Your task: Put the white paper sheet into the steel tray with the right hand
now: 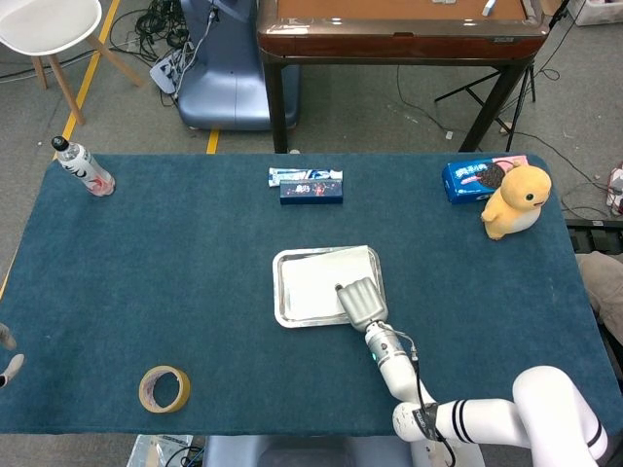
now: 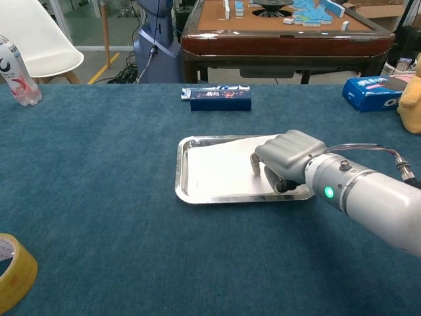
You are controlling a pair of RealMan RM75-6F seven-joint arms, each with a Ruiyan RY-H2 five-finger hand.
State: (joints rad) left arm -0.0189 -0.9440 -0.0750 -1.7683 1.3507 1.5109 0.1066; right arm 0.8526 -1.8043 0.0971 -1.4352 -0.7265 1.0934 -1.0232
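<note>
White paper sheet lies flat inside steel tray, mid counter

Right robot hand sits over tray's near right corner, fingers curled down on paper, likely pressing it flat; real grip hard to tell

Paper's right part hidden under hand

Left robot hand cut off at edge, can't tell if clenched

On desk: 1 steel tray, 1 paper sheet, 1 bottle, 1 tape roll, 2 boxes, 1 plush toy.
</note>
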